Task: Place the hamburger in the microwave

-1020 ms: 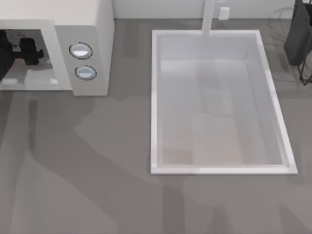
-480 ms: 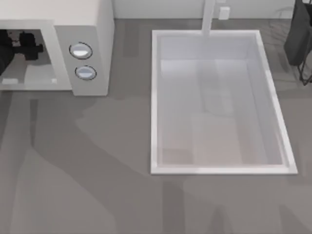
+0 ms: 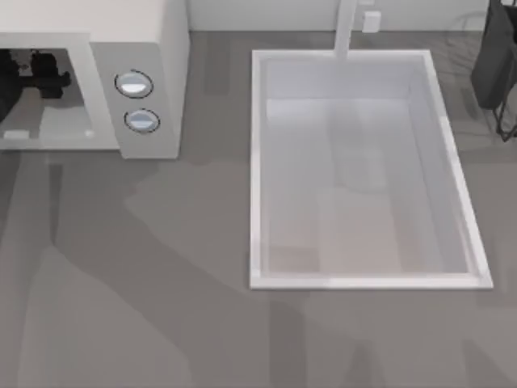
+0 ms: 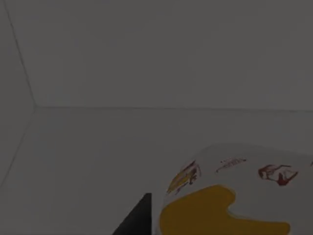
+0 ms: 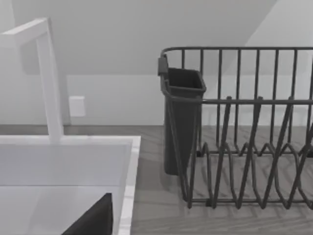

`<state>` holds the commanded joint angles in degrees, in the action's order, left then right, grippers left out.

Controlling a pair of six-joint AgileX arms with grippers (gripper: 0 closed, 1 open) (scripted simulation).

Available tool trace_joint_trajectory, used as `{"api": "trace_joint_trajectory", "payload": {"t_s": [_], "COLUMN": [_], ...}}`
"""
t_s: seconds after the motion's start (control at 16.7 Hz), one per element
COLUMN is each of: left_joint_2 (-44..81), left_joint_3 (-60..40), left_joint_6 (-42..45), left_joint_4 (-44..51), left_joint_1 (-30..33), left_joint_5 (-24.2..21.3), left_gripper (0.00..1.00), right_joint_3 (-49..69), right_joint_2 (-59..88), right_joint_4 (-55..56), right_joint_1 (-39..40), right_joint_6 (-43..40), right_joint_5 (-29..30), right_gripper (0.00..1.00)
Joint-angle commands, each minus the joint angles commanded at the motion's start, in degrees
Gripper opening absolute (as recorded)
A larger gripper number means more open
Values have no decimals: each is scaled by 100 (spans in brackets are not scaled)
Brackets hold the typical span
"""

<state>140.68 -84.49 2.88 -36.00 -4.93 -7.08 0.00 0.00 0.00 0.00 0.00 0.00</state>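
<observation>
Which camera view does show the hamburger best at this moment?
The left wrist view shows it best: the hamburger is close up there, pale with yellow and red marks, in front of the microwave's inner walls, though that view is dark. In the top view, the left gripper reaches into the microwave.

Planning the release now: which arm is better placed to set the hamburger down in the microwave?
Left. Its end effector is inside the microwave cavity, and its wrist view shows the hamburger right at it above the cavity floor. The right arm sits at the table's far right by the dish rack.
</observation>
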Motion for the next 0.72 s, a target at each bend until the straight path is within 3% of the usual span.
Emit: {"api": "trace_joint_trajectory", "payload": {"t_s": [0.42,0.72], "left_joint_2": [0,0], "left_joint_3": [0,0], "left_joint_6": [0,0], "left_joint_4": [0,0], "left_joint_1": [0,0], "left_joint_5": [0,0], "left_gripper": [98,100], "right_joint_3": [0,0], "right_joint_2": [0,0], "right_joint_4": [0,0], "right_joint_1": [0,0], "right_joint_6": [0,0], "right_joint_5": [0,0], "right_gripper": [100,100]}}
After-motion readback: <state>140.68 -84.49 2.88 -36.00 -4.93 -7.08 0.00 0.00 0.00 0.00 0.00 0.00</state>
